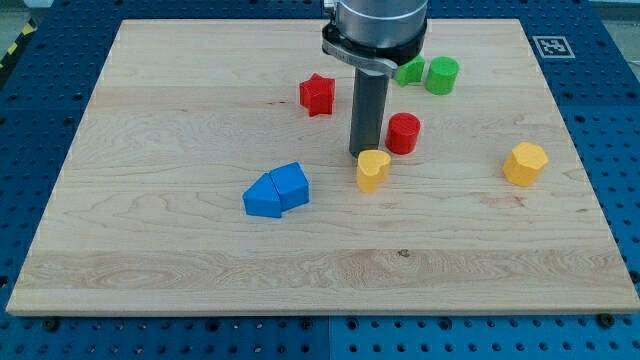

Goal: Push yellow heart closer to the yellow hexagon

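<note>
Wooden desk [180,90] is holding blocks; my tip [366,153] is touching the yellow heart [373,170] from above-left, yellow hexagon [525,163] sitting far right.

one raised camera looks obliquely down over the whole wooden board [200,270].

Bright, even light falls from overhead onto the pale wooden bench [180,270], with no glare on it. Shadows are soft and short, hugging the base of the blue blocks [276,190] and the yellow hexagon [525,163]. Focus is sharp throughout, and edges look straight.
</note>
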Controlling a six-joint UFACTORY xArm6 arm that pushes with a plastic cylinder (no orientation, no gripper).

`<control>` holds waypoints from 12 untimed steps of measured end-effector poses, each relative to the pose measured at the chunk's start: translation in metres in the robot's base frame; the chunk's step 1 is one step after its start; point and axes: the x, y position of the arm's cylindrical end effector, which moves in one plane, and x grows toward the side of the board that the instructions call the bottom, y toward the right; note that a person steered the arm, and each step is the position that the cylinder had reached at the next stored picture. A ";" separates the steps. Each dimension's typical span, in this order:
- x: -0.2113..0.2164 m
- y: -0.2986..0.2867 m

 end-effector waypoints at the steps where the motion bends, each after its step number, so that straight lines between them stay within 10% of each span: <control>1: 0.011 -0.004; 7: 0.088 -0.035; 12: 0.087 0.110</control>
